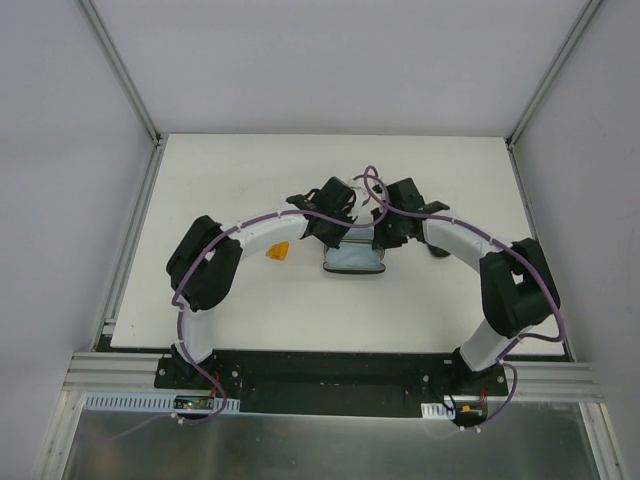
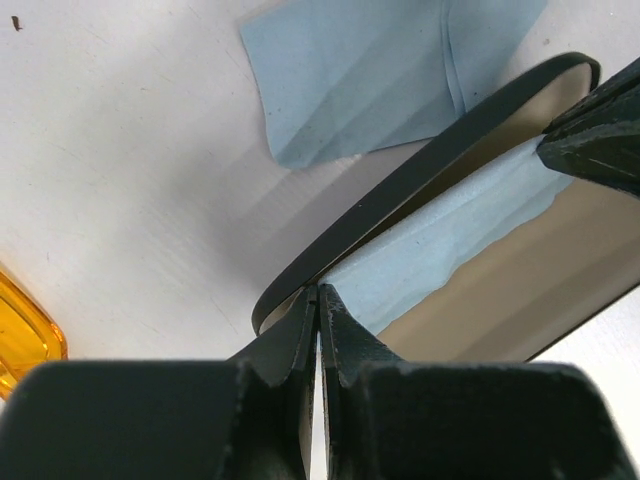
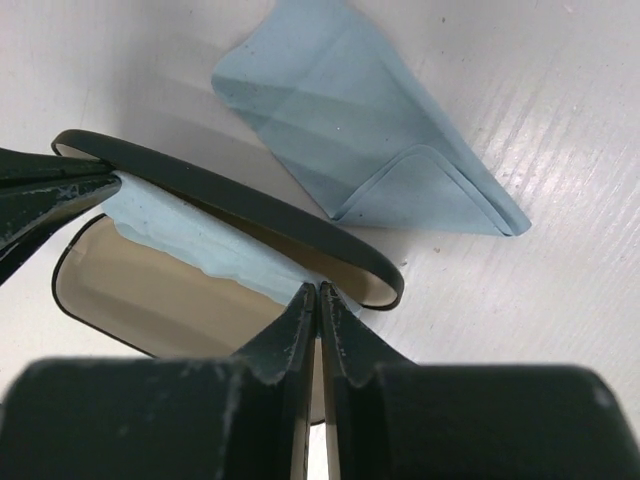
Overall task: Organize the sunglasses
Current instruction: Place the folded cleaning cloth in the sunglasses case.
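Cloth in black case (image 2: 400,185) held at both ends
Left tool (image 2: 318,300) and right tool (image 3: 318,295) pinch the cloth's ends; orange sunglasses (image 1: 281,250) sit left of it, nearer the left arm (image 1: 205,265).

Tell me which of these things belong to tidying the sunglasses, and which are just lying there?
In the job: orange sunglasses; open black case with a tucked-in cloth, the left gripper and right gripper closed at its ends.
Lying about: loose blue cloth beside the case.
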Tool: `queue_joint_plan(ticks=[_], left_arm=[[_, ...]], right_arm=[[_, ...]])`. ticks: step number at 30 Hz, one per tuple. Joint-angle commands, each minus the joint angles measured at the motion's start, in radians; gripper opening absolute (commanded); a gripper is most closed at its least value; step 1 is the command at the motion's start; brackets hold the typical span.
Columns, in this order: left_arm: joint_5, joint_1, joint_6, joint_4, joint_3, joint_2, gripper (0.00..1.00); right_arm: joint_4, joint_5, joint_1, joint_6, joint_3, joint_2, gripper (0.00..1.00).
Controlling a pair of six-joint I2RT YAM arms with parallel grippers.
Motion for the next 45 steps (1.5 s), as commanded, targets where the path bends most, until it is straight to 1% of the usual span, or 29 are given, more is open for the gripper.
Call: queue_joint_plan(ticks=[1,8,23,38,45], left_arm=[[-0.032,0.01,0.023,-0.008,0.045,0.01,0.0],[-0.046,0.012,0.023,-0.008,0.048,0.006,0.0],[-0.013,0.012,0.023,0.0,0.052,-0.017,0.0],[-0.028,0.012,0.023,0.003,0.063,-0.025,0.0],[-0.008,0.01,0.023,0.003,0.058,-0.045,0.0]], right_arm=[[-0.002,0.012,-0.008,-0.005,0.053,0.005,0.08],[-0.005,0.01,-0.01,-0.007,0.056,0.002,0.08],[0.0,0.007,-0.022,-0.005,0.047,-0.02,0.08],[0.008,-0.01,-0.025,-0.005,0.048,-0.021,0.08],[0.009,-0.024,-0.026,-0.005,0.045,-0.037,0.08]])
